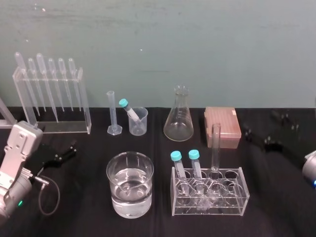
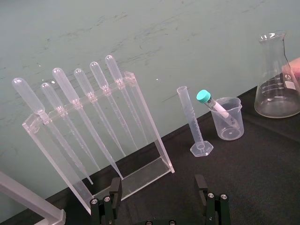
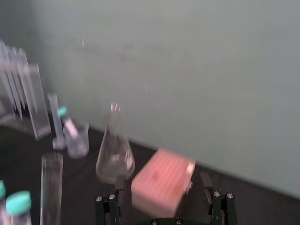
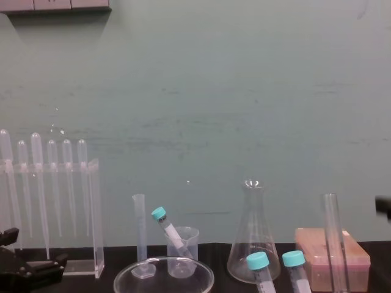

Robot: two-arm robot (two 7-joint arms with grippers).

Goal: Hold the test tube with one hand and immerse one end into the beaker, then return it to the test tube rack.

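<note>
one test tube [image 1: 216, 148], one beaker [image 1: 118, 197], three teal-capped tubes [image 1: 177, 165]

Six pipettes [image 1: 40, 63], three capped tubes [image 1: 194, 156]

— How is the left arm [image 1: 17, 163] set?
— It is seen low at the near left, with the wrist angled forward. The left gripper [image 2: 158, 199] is held with its fingers [image 2: 115, 194] spread wide, and nothing is gripped between them
— And the right arm [image 1: 310, 172]?
— It is placed at the far right edge, reaching forward. The right gripper [image 3: 162, 187] is likewise parted, with nothing clasped
</note>
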